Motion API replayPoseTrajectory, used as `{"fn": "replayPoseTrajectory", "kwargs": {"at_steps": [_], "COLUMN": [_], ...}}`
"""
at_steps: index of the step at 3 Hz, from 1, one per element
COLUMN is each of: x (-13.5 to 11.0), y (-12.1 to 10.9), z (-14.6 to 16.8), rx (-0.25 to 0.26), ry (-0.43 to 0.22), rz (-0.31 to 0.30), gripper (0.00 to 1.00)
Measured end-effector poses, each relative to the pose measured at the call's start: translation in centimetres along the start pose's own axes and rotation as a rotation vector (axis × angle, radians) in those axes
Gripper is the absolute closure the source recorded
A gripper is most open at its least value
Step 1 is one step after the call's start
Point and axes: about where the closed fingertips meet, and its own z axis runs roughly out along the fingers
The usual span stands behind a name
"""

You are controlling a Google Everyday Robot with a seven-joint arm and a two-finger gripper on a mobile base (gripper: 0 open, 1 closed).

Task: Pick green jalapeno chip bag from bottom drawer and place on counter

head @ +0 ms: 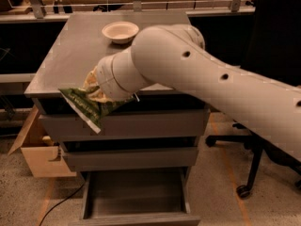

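Observation:
The green jalapeno chip bag (84,106) hangs in the air in front of the counter's front left edge, at the height of the top drawer. My gripper (95,89) is shut on the bag's upper right part; the white wrist and arm hide most of the fingers. The bottom drawer (136,197) is pulled open below and looks empty inside. The grey counter (77,51) lies just behind and above the bag.
A white bowl (120,32) stands on the counter near its back middle. A cardboard box (36,150) sits on the floor left of the cabinet. A black office chair (263,140) stands on the right. A cable runs over the floor at the front left.

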Motion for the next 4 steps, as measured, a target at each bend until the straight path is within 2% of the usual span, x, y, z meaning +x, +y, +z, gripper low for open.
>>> {"fn": "replayPoseTrajectory", "kwargs": {"at_steps": [1,2,3,4], "x": [1.9,3.3,4.9,6.9], "y": [-4.1,-8.1,-11.2,-13.2], "z": [-0.3,0.0,1.6,4.7], "rx": [-0.002,-0.026,-0.088,-0.191], "ry": [0.018,0.033,0.043,0.051], "rz": [-0.075,-0.137,-0.172,-0.186], "gripper": [1.00,1.00,1.00,1.00]}}
